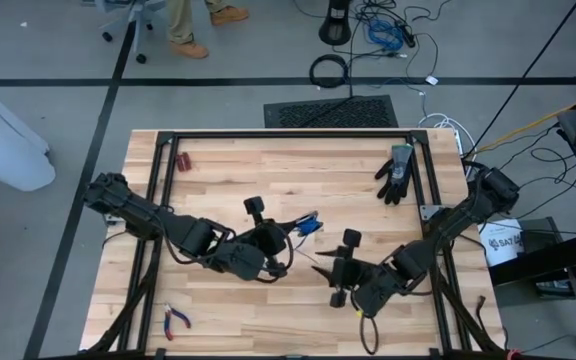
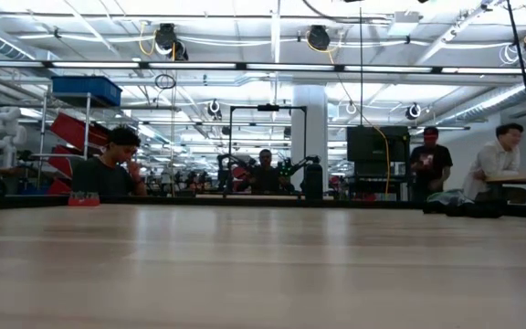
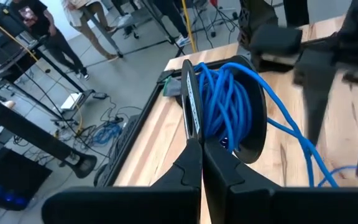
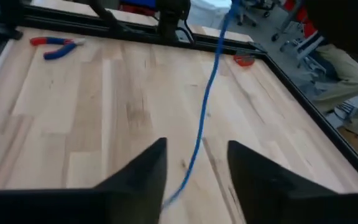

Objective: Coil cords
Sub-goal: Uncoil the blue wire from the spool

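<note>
The cords are one blue cable. Several turns of it form a coil (image 3: 229,106) on a black spool held at the tips of my left gripper (image 3: 191,74), which is shut and held above the middle of the table (image 1: 288,235). One strand (image 4: 207,99) leaves the coil, slopes down over the wood and passes between the fingers of my right gripper (image 4: 194,155). That gripper is open and stands just right of the left one (image 1: 320,268). The low view shows neither arm nor the cable. My left gripper holds the spool by its rim at the tips of its shut fingers, which point slightly downward toward the table's right. The turns lie on the spool, beyond the fingertips. The coil hangs clear of the table. My right gripper has the strand (image 4: 188,174) in its open gap; whether a finger touches it, I cannot tell.
A black glove (image 1: 396,172) lies at the far right of the table. Red-handled pliers (image 1: 176,320) lie near the front left. A small red object (image 1: 183,160) sits at the far left. A black frame (image 1: 158,180) borders the wood. People sit in the room behind (image 2: 108,169).
</note>
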Robot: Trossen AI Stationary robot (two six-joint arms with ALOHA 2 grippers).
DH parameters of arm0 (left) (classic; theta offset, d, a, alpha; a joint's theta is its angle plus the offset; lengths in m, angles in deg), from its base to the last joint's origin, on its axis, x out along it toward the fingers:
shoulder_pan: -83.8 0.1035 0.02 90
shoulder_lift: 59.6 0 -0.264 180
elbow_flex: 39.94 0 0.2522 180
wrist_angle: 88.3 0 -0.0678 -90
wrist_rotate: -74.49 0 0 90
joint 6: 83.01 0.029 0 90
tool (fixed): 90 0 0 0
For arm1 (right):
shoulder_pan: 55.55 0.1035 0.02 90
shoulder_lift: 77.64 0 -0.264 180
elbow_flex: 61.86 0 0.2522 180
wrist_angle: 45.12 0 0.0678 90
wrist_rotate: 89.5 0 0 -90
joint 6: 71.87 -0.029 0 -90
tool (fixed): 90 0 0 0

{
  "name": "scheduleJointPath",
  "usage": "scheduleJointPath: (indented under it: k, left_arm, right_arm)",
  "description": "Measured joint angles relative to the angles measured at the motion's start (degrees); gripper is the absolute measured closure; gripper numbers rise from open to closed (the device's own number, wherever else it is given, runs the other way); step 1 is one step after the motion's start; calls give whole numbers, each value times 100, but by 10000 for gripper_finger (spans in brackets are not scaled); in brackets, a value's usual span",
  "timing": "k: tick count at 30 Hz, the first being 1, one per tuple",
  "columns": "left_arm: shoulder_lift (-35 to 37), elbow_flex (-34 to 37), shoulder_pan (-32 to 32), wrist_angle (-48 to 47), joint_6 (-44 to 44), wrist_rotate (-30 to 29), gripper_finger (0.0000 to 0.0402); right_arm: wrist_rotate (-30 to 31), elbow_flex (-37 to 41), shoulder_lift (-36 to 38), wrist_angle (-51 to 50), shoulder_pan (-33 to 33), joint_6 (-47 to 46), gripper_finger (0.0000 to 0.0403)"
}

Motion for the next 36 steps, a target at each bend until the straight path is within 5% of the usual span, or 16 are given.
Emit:
scheduleJointPath:
  k: [4, 9, 16, 24, 36]
  left_arm:
    - [-1, 2, -38, -5, -94, -15, 399]
    - [-1, 2, -105, 1, -107, -27, 399]
    - [-1, 2, -123, -4, -103, -116, 399]
    - [-1, 7, -123, -8, -105, -119, 399]
    - [-1, 9, -262, -4, -110, -154, 399]
  right_arm:
    - [-9, 0, -280, 257, -118, 8, 198]
    - [74, 0, -724, 543, -262, 68, 198]
    - [610, 4, -991, 760, -290, 156, 259]
    - [589, -2, -919, 762, -200, 295, 392]
    - [548, -620, -876, 707, 139, 694, 402]
